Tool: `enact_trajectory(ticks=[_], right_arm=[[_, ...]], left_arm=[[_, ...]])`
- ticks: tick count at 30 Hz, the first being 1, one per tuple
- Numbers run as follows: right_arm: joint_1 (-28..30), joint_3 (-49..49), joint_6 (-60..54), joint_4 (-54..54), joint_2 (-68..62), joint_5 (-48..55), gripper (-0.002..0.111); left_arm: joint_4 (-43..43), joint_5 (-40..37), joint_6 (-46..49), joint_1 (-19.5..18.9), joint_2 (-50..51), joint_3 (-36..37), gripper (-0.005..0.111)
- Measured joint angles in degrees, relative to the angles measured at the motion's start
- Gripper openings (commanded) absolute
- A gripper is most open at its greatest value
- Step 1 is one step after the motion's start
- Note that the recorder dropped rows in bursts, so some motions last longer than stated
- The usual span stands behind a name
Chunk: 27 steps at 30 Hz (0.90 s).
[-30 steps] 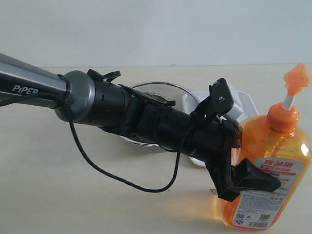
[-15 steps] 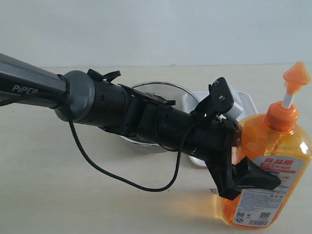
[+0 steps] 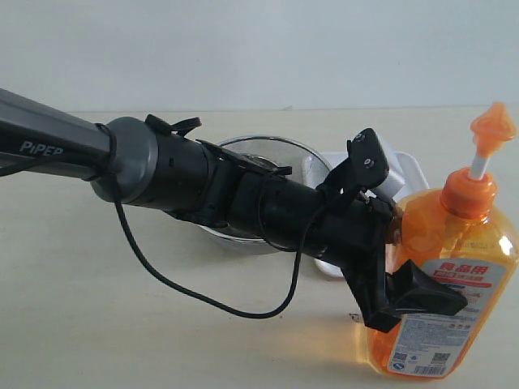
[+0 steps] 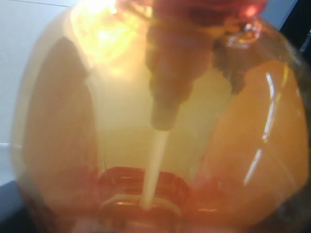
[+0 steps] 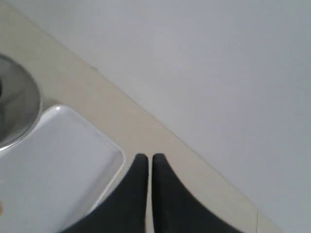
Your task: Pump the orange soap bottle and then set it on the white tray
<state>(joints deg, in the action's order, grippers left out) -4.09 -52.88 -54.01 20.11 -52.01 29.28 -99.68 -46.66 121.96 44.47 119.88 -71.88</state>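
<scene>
Left gripper (image 3: 409, 296), spread wide, clamps the translucent orange plastic pump bottle (image 3: 462, 243); leaning toward 1 o'clock, it could slip free.

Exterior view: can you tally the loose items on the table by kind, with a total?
translucent orange plastic pump soap bottle: 1
flat rectangular white plastic tray: 1
round steel bowl: 1
Total: 3
</scene>
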Motion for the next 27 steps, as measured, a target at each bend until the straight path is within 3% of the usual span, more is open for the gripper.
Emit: enact_trajectory(ticks=[2, 5, 14, 27], right_arm=[[0.0, 0.0, -16.7, 9.6, -0.1, 5.7, 0.000], [0.0, 0.0, -25.2, 15.0, -0.1, 9.8, 0.000], [0.0, 0.0, -28.7, 17.7, -1.5, 15.5, 0.000], [0.0, -0.1, -29.4, 18.4, -6.5, 15.6, 0.000]], left_arm=[[0.0, 0.0, -0.1, 0.0, 0.0, 0.0, 0.005], [0.0, 0.1, -0.3, 0.0, 0.0, 0.0, 0.005], [-0.4, 0.5, -1.3, 0.0, 0.0, -0.1, 0.005], [-0.3, 0.6, -1.7, 0.0, 0.0, -0.2, 0.005]])
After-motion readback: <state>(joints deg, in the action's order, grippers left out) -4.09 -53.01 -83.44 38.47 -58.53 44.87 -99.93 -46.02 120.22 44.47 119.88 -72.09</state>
